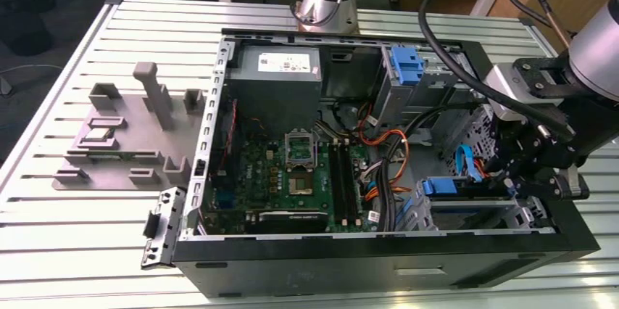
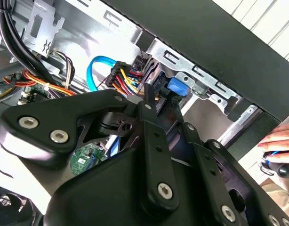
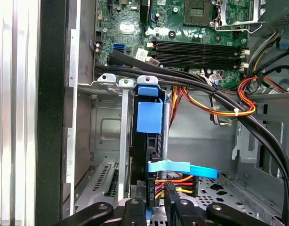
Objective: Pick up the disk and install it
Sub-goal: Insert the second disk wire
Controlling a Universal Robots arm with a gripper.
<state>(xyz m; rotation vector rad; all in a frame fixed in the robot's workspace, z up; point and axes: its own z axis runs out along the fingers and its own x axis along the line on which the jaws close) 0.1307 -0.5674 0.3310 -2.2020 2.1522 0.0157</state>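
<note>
Here, end effector (image 2: 159,101) closed to a narrow gap, fingertips at the disk (image 3: 149,117) (seated upright in its bay).

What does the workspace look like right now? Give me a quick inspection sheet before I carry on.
Surface: slatted metal table, carrying the open computer case.
Job's things: the disk stands on edge in the drive bay, its blue carrier tab facing the motherboard.
Clutter: grey fixture beside the case, towards the exterior view's left; blue bracket at the case's far end.
Grippers: gripper down inside the case by the disk's cabled end; finger state unclear.
Cables: blue data cable and coloured power wires at the disk; black bundle crossing above.
Surroundings: a person's hand outside the case.
</note>
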